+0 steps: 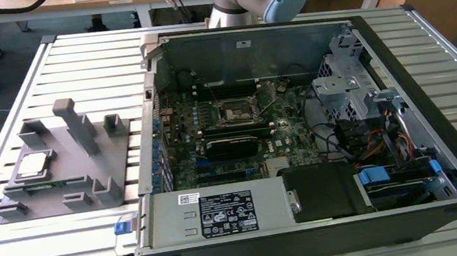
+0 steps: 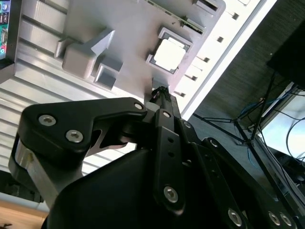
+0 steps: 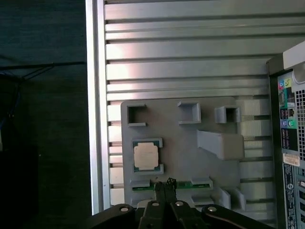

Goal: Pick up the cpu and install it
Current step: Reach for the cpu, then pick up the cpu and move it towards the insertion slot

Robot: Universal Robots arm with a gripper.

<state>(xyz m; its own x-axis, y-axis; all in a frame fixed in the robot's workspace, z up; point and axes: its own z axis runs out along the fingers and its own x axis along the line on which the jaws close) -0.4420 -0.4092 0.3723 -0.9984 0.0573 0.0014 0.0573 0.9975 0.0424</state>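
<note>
The cpu (image 1: 33, 164) lies flat in a square pocket of the grey fixture plate (image 1: 72, 173), at the exterior view's left, silver lid up. Both wrist views look down on it from well above: the cpu (image 3: 145, 156) (image 2: 169, 53) sits untouched in its pocket. My gripper (image 3: 164, 183) (image 2: 159, 90) hangs high over the fixture plate (image 3: 181, 157), beside the cpu. Its black fingers (image 3: 157, 191) are pressed together with nothing between them. The black socket (image 1: 234, 111) sits on the motherboard inside the open computer case (image 1: 430, 107).
The fixture plate carries several upright grey blocks (image 1: 75, 125) and a green strip (image 3: 190, 185) in a slot near the cpu. The case stands on a slatted metal table (image 1: 77, 61). The table's edge (image 3: 95, 119) runs close to the fixture, with dark floor beyond.
</note>
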